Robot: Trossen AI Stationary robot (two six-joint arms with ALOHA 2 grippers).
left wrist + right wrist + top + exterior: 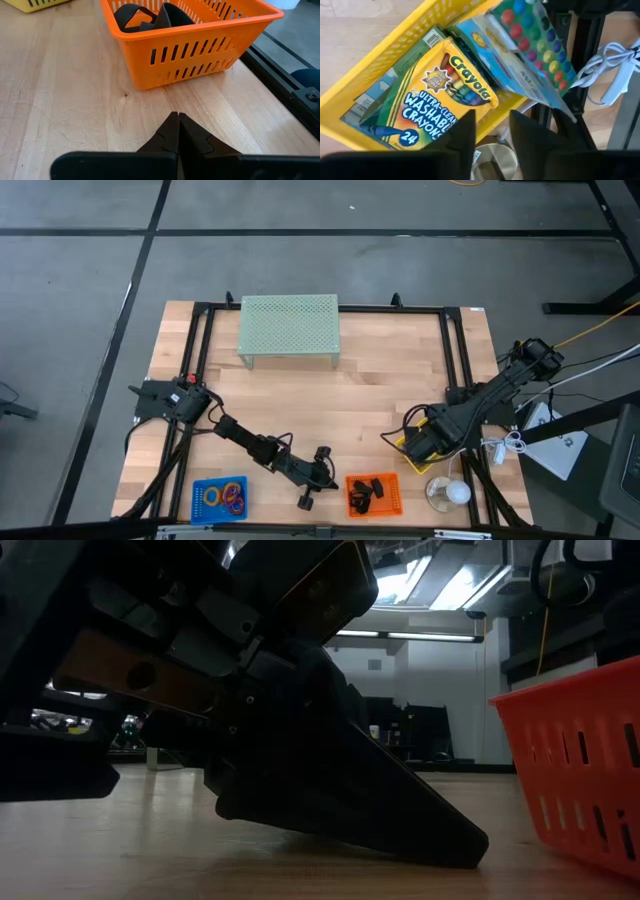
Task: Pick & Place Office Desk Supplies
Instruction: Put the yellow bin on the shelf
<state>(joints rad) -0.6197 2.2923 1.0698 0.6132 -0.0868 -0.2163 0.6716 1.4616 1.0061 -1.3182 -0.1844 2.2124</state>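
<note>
My left gripper [325,477] is shut and holds nothing. It lies low over the table between the blue basket [220,498] of purple, orange and yellow rings and the orange basket [190,50] of black clips [150,17]; its tips [178,120] point at the orange basket's wall. My right gripper [492,132] is open over the near rim of the yellow basket [412,448]. In that basket lie a green-and-yellow crayon box [435,100] and a flat box printed with coloured dots [530,50]. My left gripper slants down, pointing toward the table's right, with its shut fingertips [468,848] right at the table top. I cannot tell whether they touch the wood.
The pale green mesh riser [290,330] stands at the far middle of the table. A white bulb on a round metal base [447,492] sits near the right near corner, beside white cables [615,75]. Black rails [455,350] frame the table.
</note>
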